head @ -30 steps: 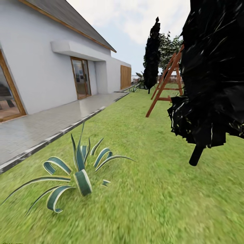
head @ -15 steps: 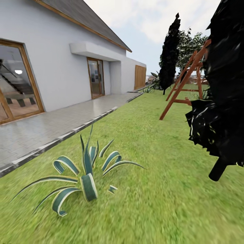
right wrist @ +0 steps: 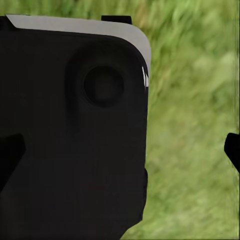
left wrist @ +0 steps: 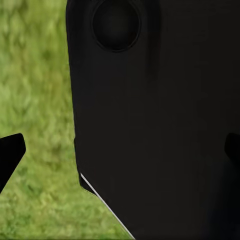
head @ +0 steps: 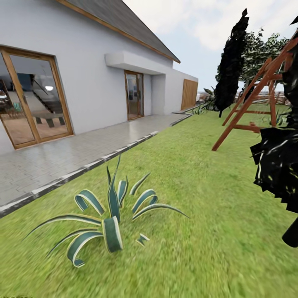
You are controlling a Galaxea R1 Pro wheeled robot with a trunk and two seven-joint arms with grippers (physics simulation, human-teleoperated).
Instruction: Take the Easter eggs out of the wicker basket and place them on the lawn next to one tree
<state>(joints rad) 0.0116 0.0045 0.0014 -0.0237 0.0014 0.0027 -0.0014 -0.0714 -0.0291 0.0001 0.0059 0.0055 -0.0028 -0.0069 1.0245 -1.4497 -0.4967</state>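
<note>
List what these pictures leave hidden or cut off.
- Head view: black tree cut by the right edge; its crown is mostly out of frame.
- Head view: leafy tree, trunk hidden behind the wooden frame.
- Left wrist view: a black body panel hides most of the lawn.

lawn [head: 198, 174] — striped agave [head: 109, 215]; wooden frame [head: 252, 107]
</note>
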